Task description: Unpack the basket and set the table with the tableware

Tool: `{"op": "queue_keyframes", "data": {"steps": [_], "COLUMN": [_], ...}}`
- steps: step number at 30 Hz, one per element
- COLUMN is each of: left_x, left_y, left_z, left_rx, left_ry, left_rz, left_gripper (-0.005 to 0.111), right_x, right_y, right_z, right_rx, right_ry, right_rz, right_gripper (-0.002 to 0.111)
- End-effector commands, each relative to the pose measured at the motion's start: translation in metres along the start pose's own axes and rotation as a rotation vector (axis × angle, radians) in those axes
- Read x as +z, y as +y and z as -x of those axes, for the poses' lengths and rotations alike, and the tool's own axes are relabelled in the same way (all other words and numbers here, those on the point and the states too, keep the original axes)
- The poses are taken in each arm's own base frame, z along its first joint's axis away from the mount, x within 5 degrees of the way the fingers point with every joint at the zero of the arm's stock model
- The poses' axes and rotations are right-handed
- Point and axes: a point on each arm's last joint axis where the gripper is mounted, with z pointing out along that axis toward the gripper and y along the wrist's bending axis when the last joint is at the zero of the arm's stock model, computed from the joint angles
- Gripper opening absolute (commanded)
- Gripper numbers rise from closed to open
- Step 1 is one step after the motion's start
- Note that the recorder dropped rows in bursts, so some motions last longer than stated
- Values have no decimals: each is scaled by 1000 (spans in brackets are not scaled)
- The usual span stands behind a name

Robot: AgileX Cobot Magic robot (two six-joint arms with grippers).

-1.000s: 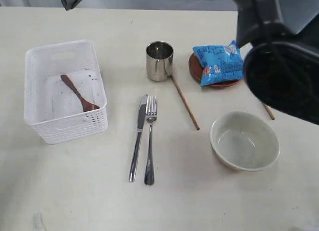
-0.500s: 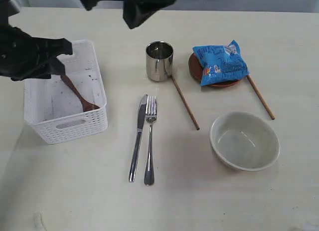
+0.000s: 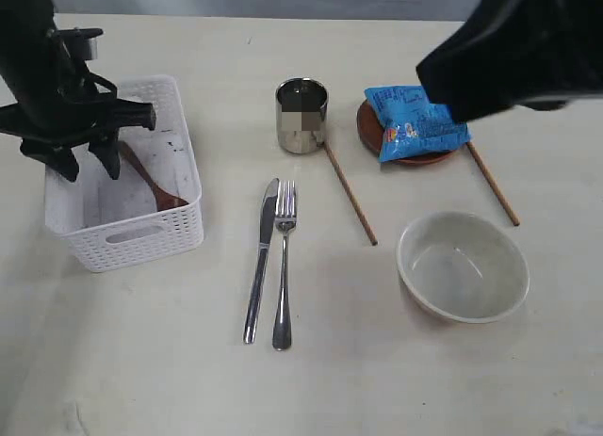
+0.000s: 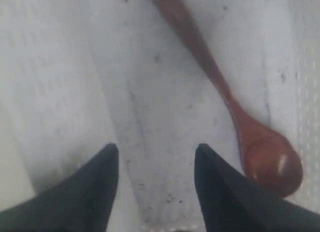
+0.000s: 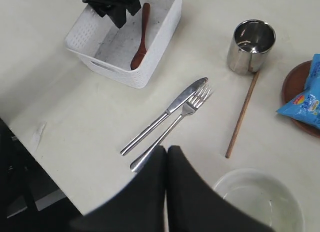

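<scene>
The white basket point(image 3: 141, 240) stands at the left of the table point(image 3: 141, 370). Only the dark wooden spoon point(image 3: 151, 182) lies in it, bowl end toward the near wall. My left gripper point(image 3: 89, 168) hangs open above the basket. Its fingertips are well above the floor beside the spoon point(image 4: 267, 159) and touch nothing. The other tableware lies on the table: steel cup point(image 3: 301, 116), knife point(image 3: 261, 262), fork point(image 3: 284, 266), two chopsticks point(image 3: 350, 193), bowl point(image 3: 462, 266) and brown plate point(image 3: 369, 125). My right gripper point(image 5: 166, 149) is shut and empty, high above the table.
A blue snack bag point(image 3: 415, 121) lies on the plate. The right arm point(image 3: 518, 50) shows as a dark blur over the far right corner. The basket's lattice walls point(image 4: 45, 91) stand below the left fingers.
The left arm has come down over the basket, and its jaws have gone from shut to open. The right arm's dark shape has shifted across the upper right of the exterior view.
</scene>
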Motion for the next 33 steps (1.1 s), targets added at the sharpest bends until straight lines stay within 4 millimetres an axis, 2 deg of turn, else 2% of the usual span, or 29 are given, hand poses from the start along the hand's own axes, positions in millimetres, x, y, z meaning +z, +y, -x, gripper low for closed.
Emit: {"op": "queue_keyframes", "data": {"steps": [1, 4, 9, 11, 14, 18, 22, 24, 33], "left_x": [4, 10, 18, 15, 5, -14, -19, -11, 30], "left_y": [-12, -14, 10, 18, 22, 14, -3, -7, 2], "left_z": [6, 9, 13, 17, 27, 43, 45, 38, 12], "left_rx": [-91, -113, 34, 94, 140, 157, 68, 6, -317], "left_ry": [-20, -32, 49, 44, -12, -93, -87, -39, -18], "left_rz": [-106, -117, 182, 287, 346, 311, 134, 78, 77], "left_gripper": [46, 46, 46, 46, 46, 46, 46, 46, 46], "right_x": [-10, -9, -5, -4, -5, -5, -5, -5, -5], "right_y": [-4, -5, -5, -5, -5, -5, -5, -5, -4], "right_z": [-11, -15, -18, -19, -18, -18, -18, -18, -20], "right_rx": [6, 8, 6, 6, 6, 6, 6, 6, 22], "right_ry": [-29, -15, -1, 0, -4, -4, -4, -4, 15], "right_rz": [-22, -24, -26, -26, -26, -26, -26, -26, -19], "right_gripper": [0, 0, 0, 0, 0, 0, 0, 0, 0]}}
